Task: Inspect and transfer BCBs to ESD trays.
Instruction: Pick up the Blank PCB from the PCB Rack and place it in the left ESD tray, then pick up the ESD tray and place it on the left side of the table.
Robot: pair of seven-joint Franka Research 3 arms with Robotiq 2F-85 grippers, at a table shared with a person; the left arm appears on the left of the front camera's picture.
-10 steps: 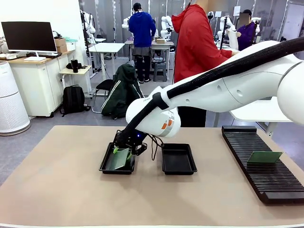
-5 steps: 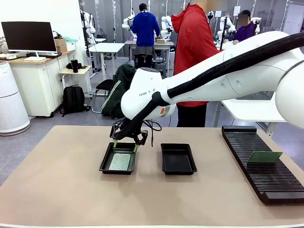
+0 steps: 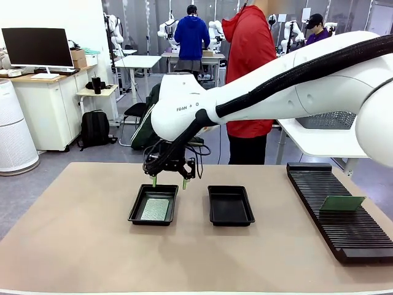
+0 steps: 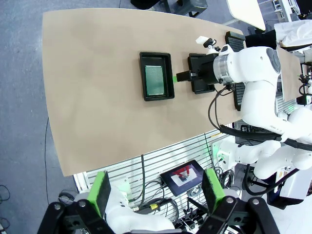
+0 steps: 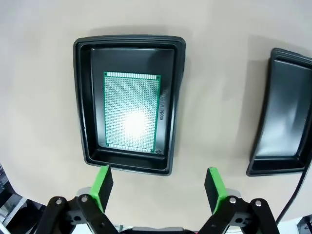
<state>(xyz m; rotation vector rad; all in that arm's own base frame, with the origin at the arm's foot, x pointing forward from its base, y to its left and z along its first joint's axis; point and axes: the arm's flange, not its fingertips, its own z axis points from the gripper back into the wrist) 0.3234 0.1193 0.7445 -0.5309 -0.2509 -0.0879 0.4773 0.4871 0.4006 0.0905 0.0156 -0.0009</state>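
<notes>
One BCB [image 3: 155, 209] is seen lying flat on the floor of the left ESD tray [image 3: 132, 215], its long side running with the tray's long side and a black margin left around it. In the right wrist view the same board [image 5: 132, 110] is shown square inside the tray [image 5: 81, 97], with a bright reflection on its dotted face. A second ESD tray [image 3: 231, 205] is set just beside the first, apart from it, and its black floor is seen whole. A second BCB [image 3: 341, 203] is propped on the long ribbed rack [image 3: 331, 233] at the table's right side, well apart from both trays.

The right gripper [image 3: 168, 182] is held above the far rim of the left tray, fingers pointed straight down at the table and spread wide – released, with nothing between the green pads [image 5: 103, 187]. Its arm is stretched in from the right and across the middle, the forearm sloping down to a bent wrist.

The left gripper [image 4: 157, 192] is held high over the table, looking down on both trays from above; its fingers are parted too, and nothing is gripped.

A person in a red hooded top [image 3: 249, 67] is stood at the far side – the hands cannot be made out.
</notes>
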